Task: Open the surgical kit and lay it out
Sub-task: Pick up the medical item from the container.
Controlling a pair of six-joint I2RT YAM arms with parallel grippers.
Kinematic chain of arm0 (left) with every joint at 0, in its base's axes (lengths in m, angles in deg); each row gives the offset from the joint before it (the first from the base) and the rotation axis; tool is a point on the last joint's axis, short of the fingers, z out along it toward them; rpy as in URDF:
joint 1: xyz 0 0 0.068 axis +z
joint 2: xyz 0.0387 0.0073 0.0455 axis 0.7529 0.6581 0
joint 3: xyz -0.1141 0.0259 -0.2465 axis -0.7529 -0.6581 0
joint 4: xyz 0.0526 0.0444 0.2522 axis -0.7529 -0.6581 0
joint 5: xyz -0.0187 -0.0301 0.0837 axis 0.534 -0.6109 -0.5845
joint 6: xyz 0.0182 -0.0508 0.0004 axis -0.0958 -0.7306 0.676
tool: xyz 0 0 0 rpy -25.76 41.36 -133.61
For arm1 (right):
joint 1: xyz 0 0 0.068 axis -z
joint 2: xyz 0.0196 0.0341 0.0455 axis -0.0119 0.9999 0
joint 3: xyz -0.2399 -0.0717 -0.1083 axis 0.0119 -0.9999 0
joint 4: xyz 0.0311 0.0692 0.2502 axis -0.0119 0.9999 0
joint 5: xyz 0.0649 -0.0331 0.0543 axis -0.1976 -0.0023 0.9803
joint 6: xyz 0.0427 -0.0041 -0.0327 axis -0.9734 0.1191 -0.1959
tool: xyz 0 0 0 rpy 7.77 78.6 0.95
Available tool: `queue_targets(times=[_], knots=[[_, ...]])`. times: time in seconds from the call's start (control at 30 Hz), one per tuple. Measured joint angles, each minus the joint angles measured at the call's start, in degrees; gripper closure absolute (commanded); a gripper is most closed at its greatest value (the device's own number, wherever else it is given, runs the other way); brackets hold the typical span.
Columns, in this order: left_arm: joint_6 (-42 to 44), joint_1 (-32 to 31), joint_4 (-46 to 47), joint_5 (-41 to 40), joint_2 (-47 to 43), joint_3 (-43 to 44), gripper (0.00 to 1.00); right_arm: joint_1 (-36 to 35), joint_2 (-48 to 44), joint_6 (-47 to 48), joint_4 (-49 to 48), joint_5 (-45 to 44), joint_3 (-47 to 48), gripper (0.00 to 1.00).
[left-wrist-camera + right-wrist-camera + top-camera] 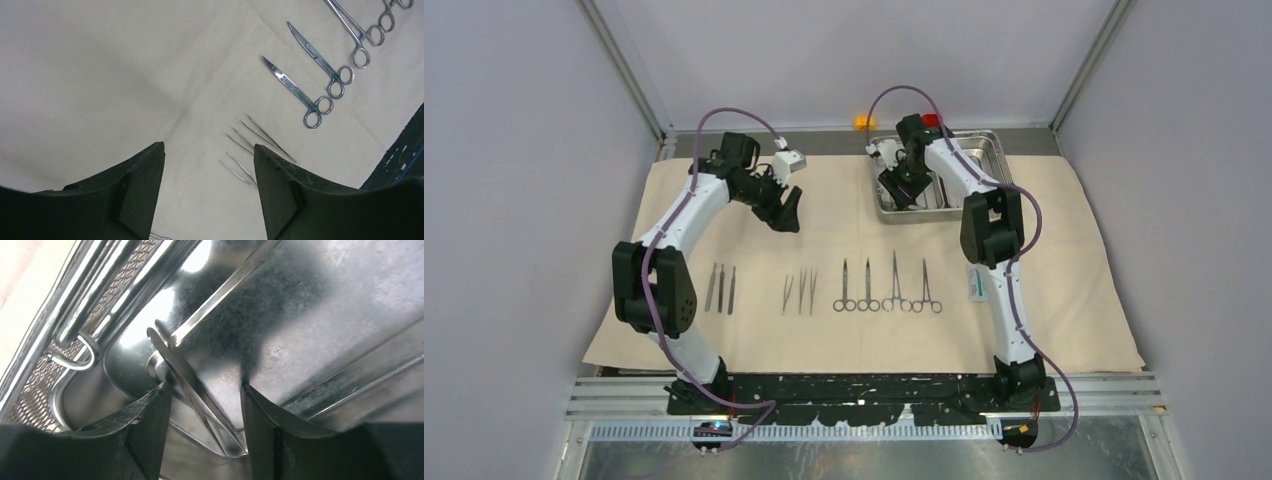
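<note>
Tweezers (176,361) are lying in the steel tray (325,305), between my right gripper's (203,388) spread fingers; they are clasping nothing.

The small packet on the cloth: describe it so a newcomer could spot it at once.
On the big beige cloth, steel instruments lie in a row. Past the row's right end, beside the right arm, lies the packet: flat, white and teal, the only non-metal item laid out.

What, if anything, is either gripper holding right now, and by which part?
Nothing is held. The left gripper hangs open above the cloth; the right gripper stands open in the tray, astride tweezers, not clamped.
</note>
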Motion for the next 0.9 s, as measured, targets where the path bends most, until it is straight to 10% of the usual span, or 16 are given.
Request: queue_targets(times=[0.63, 0.9], knots=[[-0.2, 0.0, 0.0, 0.2, 0.2, 1.1, 0.32, -0.2, 3.5, -1.9, -9.5, -3.7, 4.8, 0.98], [-0.3, 0.0, -0.1, 0.3, 0.2, 1.2, 0.32, 0.2, 4.5, -4.6, -11.9, -3.8, 6.0, 1.0]])
